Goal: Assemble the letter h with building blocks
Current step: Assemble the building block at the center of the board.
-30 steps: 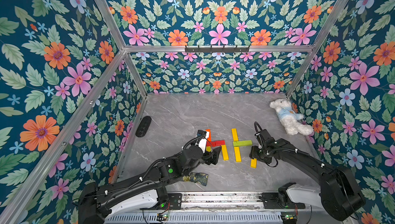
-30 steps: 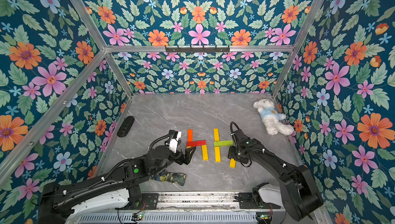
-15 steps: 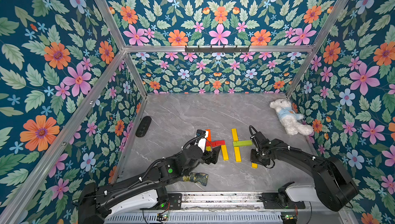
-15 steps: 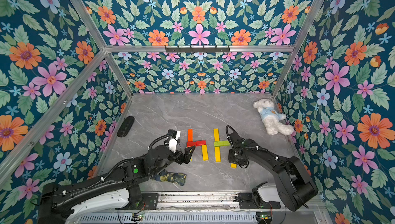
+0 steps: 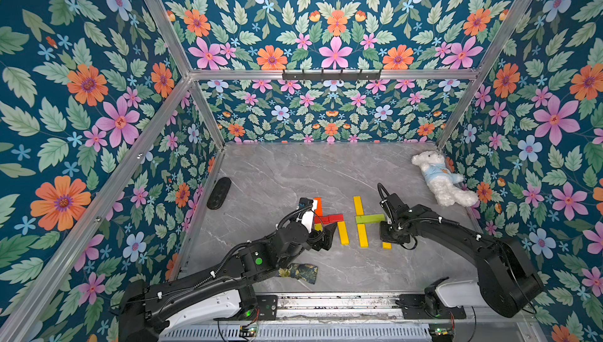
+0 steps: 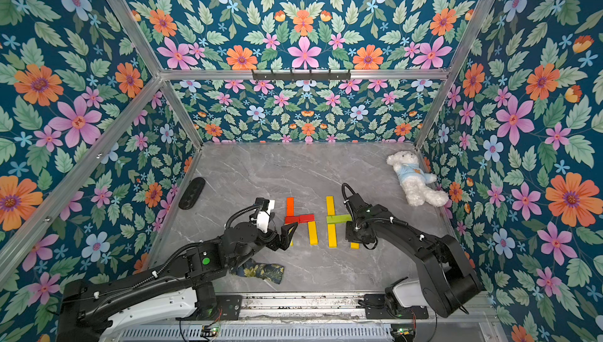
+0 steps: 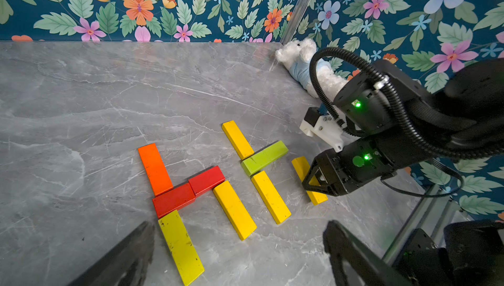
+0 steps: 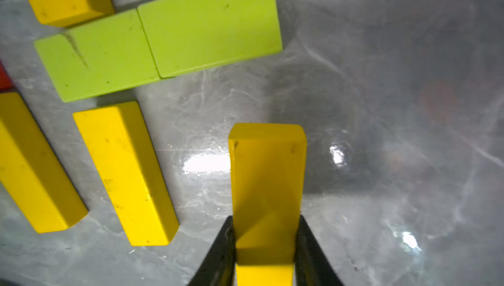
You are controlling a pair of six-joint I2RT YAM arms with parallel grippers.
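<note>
The building blocks lie in two groups at mid-table. One group is an orange bar (image 5: 317, 206), two red blocks (image 5: 332, 218), an amber bar (image 5: 342, 232) and a yellow bar (image 7: 180, 246). The other is a yellow bar (image 5: 358, 205), two lime green blocks (image 8: 163, 39) end to end, and a second yellow bar (image 5: 362, 235). My right gripper (image 8: 266, 222) is shut on a third yellow bar (image 8: 267, 167), just short of the green blocks' outer end. My left gripper (image 7: 240, 243) hovers open near the first group, holding nothing.
A white plush bear (image 5: 440, 177) lies at the back right by the wall. A black oval object (image 5: 218, 193) sits at the left wall. A dark floral cloth (image 5: 300, 272) lies under my left arm near the front rail. Floral walls enclose the table.
My right gripper's jaws have closed onto the yellow bar, which has barely moved. The left arm and the other blocks have stayed still.
</note>
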